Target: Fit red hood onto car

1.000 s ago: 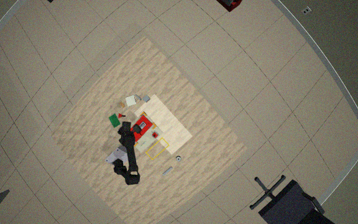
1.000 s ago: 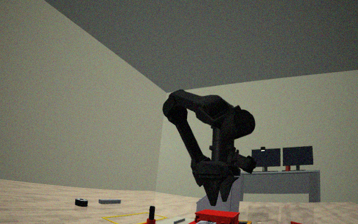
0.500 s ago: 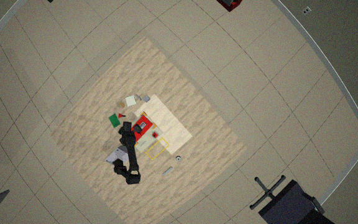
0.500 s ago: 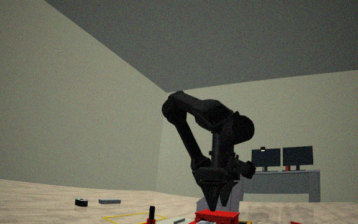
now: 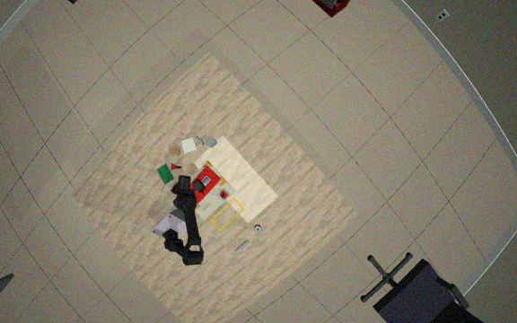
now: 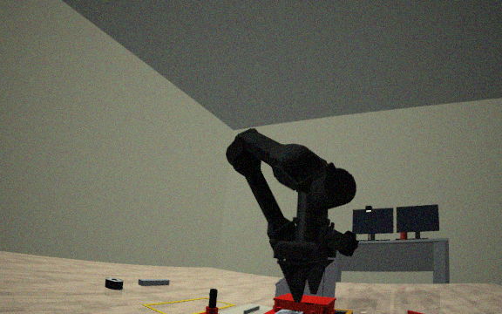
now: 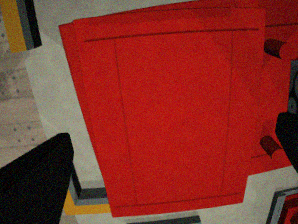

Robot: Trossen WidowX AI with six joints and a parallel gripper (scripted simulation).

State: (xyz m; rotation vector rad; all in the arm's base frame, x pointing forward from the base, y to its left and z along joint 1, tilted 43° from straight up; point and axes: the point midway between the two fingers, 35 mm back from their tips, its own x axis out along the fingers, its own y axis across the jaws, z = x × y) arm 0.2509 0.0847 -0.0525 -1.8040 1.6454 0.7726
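The car chassis lies in the pale jig. The grey engine block is uncovered; two dark red pegs show beside it in the wrist view, the others are out of sight there. A raised red shell with a flat roof, apparently the hood, sits over the chassis end away from the engine; what it rests on is hidden. My gripper is open and empty, low above it. One finger is beyond its outer end, the other on the engine side, near a peg.
A red holder with a black upright handle stands beside the chassis. A yellow outline, a white sheet, a green block, a white box, a round part and a grey bar lie around.
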